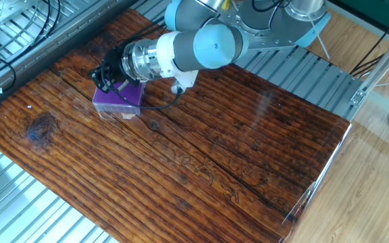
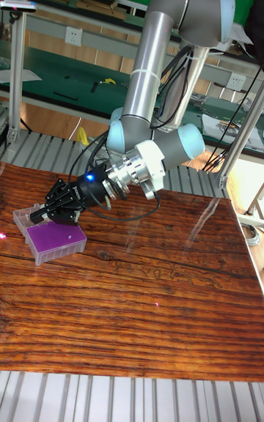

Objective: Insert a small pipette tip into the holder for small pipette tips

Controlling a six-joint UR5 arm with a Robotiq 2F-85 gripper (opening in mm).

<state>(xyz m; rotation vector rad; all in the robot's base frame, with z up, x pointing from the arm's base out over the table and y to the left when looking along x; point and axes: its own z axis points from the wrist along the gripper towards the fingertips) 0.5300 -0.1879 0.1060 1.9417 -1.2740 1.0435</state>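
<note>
The holder for small pipette tips (image 1: 120,101) is a small clear box with a purple top plate (image 2: 56,236). It stands at the far left of the wooden table. My gripper (image 1: 102,80) hovers over the holder's far left edge, with the black fingers (image 2: 45,211) angled down towards it. The fingers are dark and bunched together, so I cannot make out the gap between them. No small pipette tip can be made out between the fingers. A tiny pale speck (image 2: 64,230) shows on the purple plate.
A clear plastic flap (image 2: 22,217) juts out beside the holder's left side. A black cable (image 1: 155,108) loops from the wrist down by the holder. Metal slatted surfaces (image 1: 296,64) border the wooden table (image 1: 201,155), and the arm's body (image 1: 208,46) hangs over the back.
</note>
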